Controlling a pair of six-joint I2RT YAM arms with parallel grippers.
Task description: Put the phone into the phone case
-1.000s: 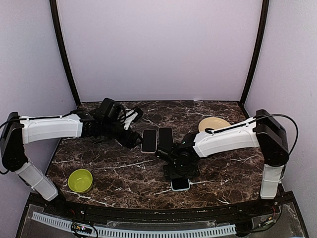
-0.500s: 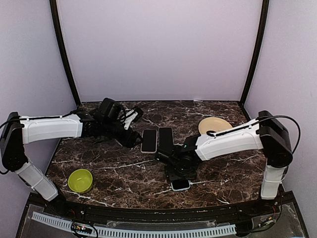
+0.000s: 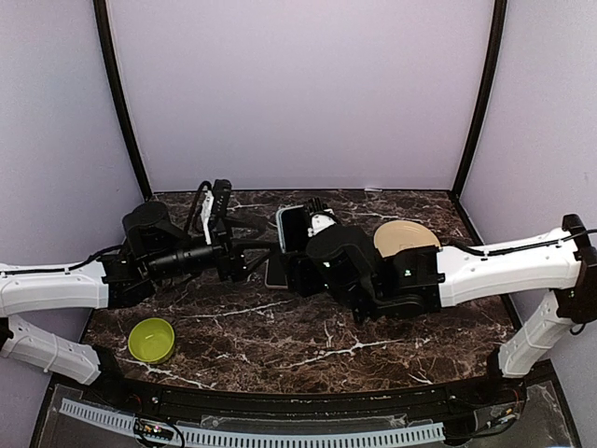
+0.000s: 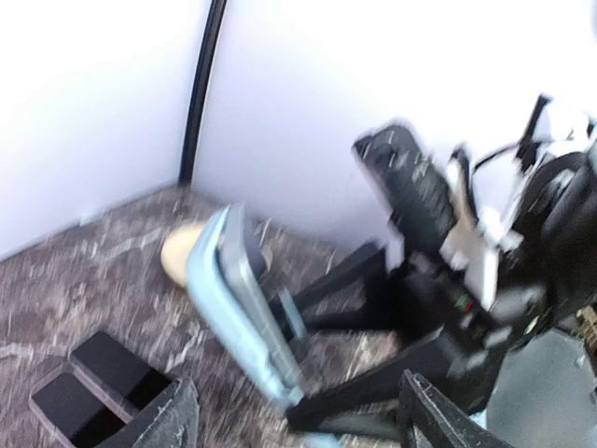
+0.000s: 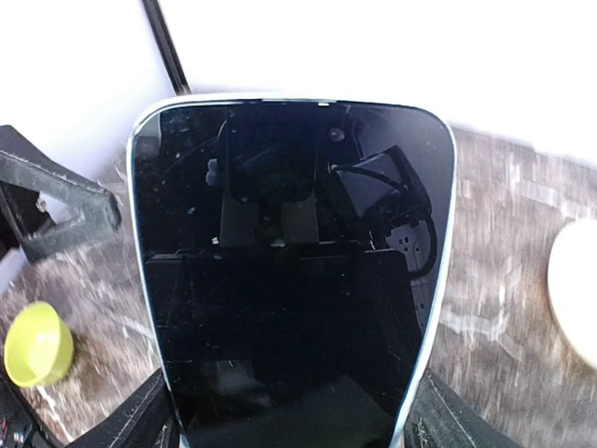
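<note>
Green bowl: on the table at the near left, well apart from the work and no part of it. Left gripper: hangs above the table's left centre, fingers spread with nothing between them, aimed at the phone, probably to steady it or take over a hold. Dark cases: two, flat on the table side by side, below and just left of the phone; from the top only one edge shows under the arms, and which one is meant for the phone cannot be told. Phone: black screen, pale blue rim, held clear of the table in mid-air near the centre, tilted on end, not yet in any case. Right gripper: pinching the phone by its long sides near the lower end, which leaves the upper end free to enter a case first. Beige plate: on the table beyond the right arm, unused.
</note>
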